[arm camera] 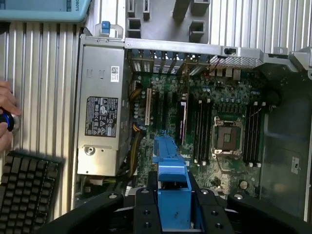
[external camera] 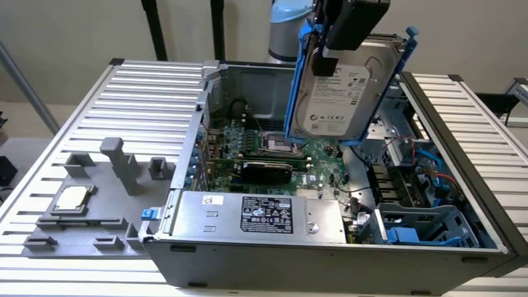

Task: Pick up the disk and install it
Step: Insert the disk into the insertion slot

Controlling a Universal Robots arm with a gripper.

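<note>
The disk point(external camera: 342, 99), a silver-grey hard drive with a white label and blue side rails, hangs on edge in the air above the open computer case point(external camera: 458, 154). My gripper point(external camera: 345, 40) is shut on its upper end, over the motherboard point(external camera: 264, 145) near the case's back. In the wrist view one blue rail of the disk point(arm camera: 170, 170) runs between my black fingers point(arm camera: 144, 212), with the motherboard point(arm camera: 204, 122) far below.
A silver power supply point(external camera: 256, 216) fills the case's front. A blue drive cage point(external camera: 425, 226) sits at the exterior view's right. A grey fixture plate with a small square chip point(external camera: 70, 198) lies outside the case. A person's hand point(arm camera: 6, 117) and a keyboard point(arm camera: 27, 190) are beside it.
</note>
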